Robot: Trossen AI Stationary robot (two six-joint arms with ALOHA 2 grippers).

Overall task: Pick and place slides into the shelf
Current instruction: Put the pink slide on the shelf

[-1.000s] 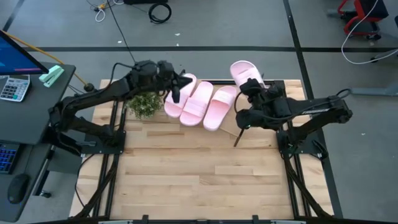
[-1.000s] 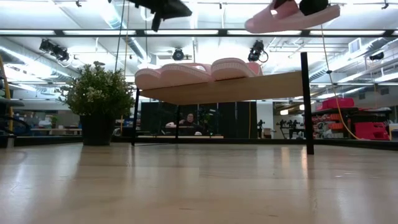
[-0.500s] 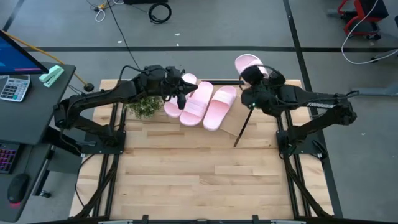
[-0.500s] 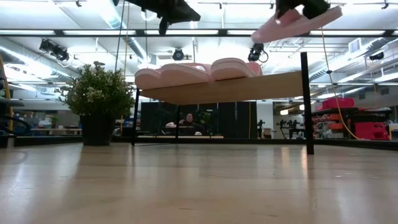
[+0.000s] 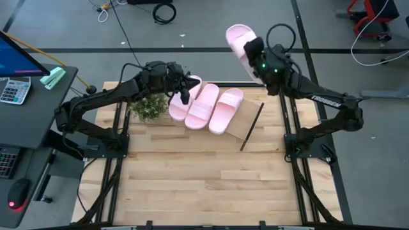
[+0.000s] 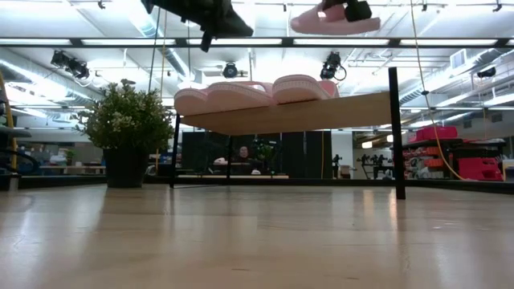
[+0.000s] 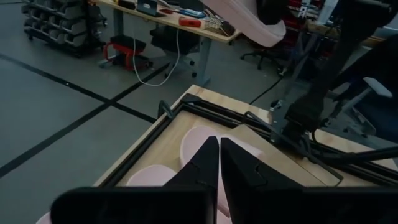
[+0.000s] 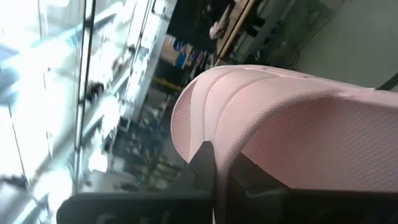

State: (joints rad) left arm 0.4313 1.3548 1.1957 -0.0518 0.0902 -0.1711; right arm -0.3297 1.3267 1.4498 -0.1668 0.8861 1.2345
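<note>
Beyond the tabletop's far edge, the right gripper [image 5: 253, 50] clamps the fourth pink slide [image 5: 239, 42] aloft; three rest on the shelf [image 5: 239, 130]. Light, squashy foam, likely best pinched at the strap. Left gripper [image 5: 184, 89] hovers shut, empty.

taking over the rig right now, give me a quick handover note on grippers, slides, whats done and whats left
Right gripper: shut on the fourth slide, held high in the air past the back edge of the table, above shelf level in the low view.
Left gripper: shut, empty, hovering over the left end of the shelf near the plant.
Done: three slides lie side by side on the shelf.
Left: bring the held slide down onto the bare right part of the shelf and release it.
</note>
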